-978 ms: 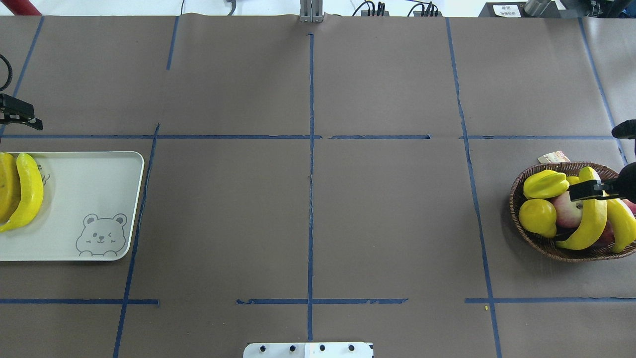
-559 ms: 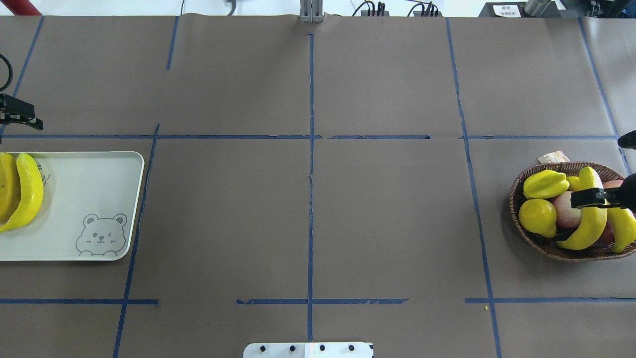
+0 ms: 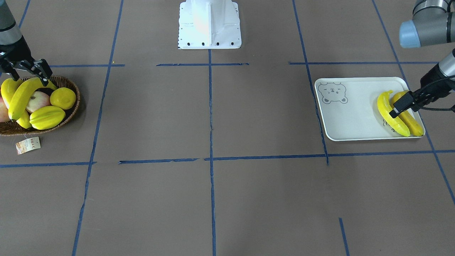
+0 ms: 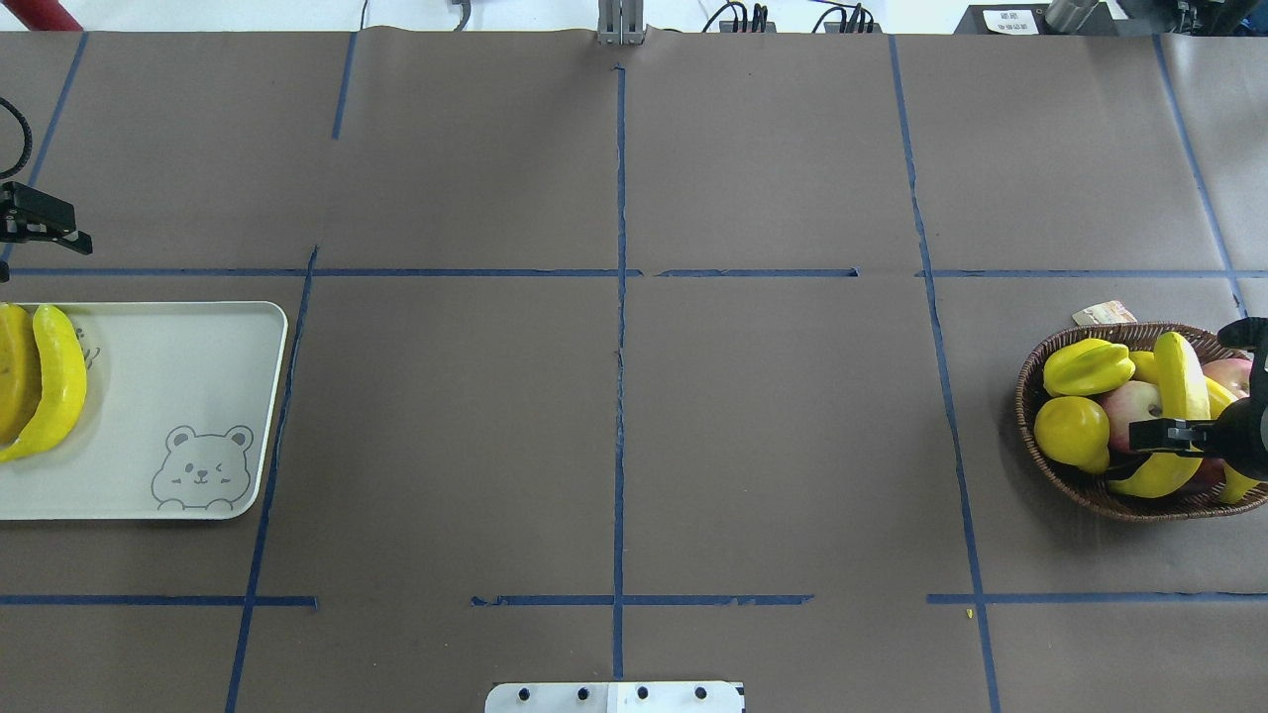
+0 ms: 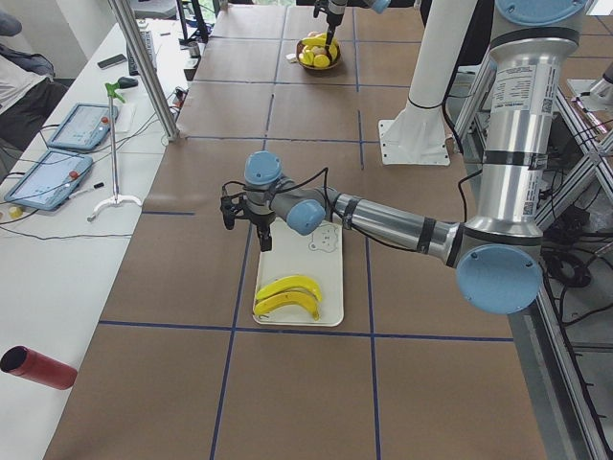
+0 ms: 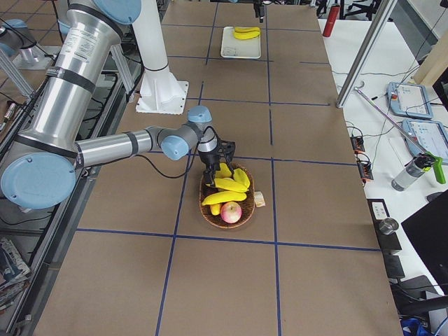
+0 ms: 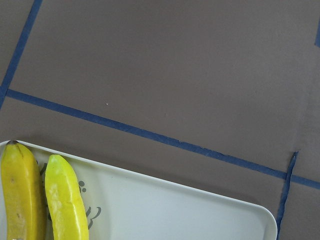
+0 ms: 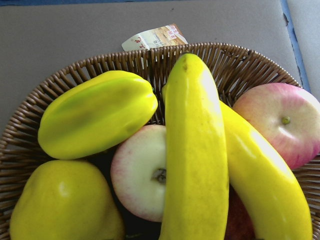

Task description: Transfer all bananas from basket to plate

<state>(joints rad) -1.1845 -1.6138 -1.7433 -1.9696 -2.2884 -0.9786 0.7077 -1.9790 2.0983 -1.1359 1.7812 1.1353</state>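
Basket (image 4: pixel 1085 487): two bananas (image 4: pixel 1179 371) inside, among other fruit (image 4: pixel 1072 431).
Plate (image 4: pixel 178 376): two bananas (image 4: pixel 57 386) lying side by side.
Right fingers (image 4: pixel 1169 433): apart, over the basket's bananas.
Left fingers (image 4: pixel 45 213): apart, empty, near the plate.

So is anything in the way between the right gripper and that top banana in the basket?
Nothing visible. The right gripper hangs open directly over the top banana, straddling it. That banana lies across an apple and the other banana in the basket, with no fruit on top of it.
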